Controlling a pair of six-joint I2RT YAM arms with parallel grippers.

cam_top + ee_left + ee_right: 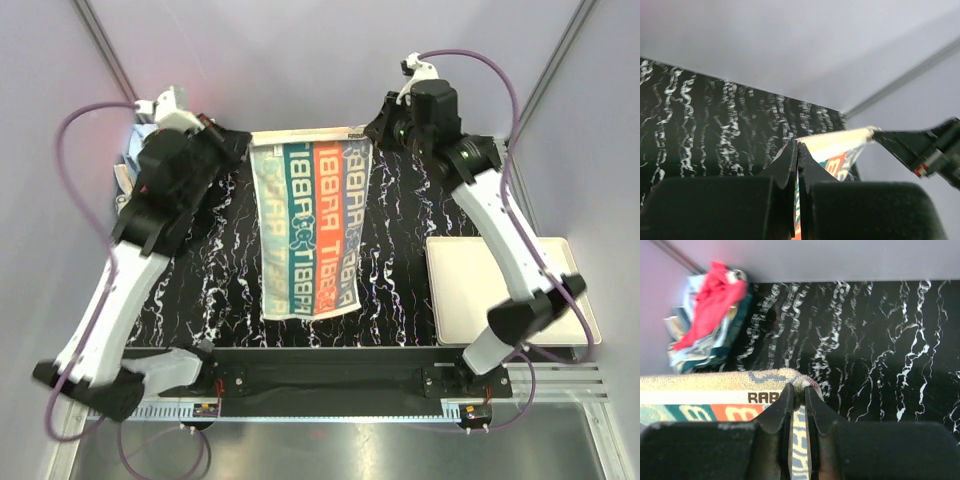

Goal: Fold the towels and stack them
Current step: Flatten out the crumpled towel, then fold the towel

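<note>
Black marbled table [400, 260], pale lilac walls [300, 60] on three sides, cream tray [490, 290] at the right.

Lettered towel [308, 230]: held up over mid-table, print side showing, far hem pulled into a straight line between the two arms. Near hem curls slightly at one corner. I cannot tell how much of the cloth is lifted off the surface.

Left tool [797, 147]: jaws pressed together on the far-left corner, with cloth showing in the seam between them.

Right tool [799, 390]: jaws nearly together, pinching the far-right corner right at the terry hem.

Pile of other towels [710, 315]: heaped at the far-left corner of the table, pink-red one on top, well apart from the towel in hand.

Handling judgement: light, limp terry with no stiffness of its own. It will sag wherever it is not tensioned and drape over whatever it meets. The looped pile should give good friction, so slip looks unlikely with a corner pinch. Corners and the hem band are the right holds, since a mid-edge pinch would bunch it. Both arms should travel evenly, or the fold will skew.
</note>
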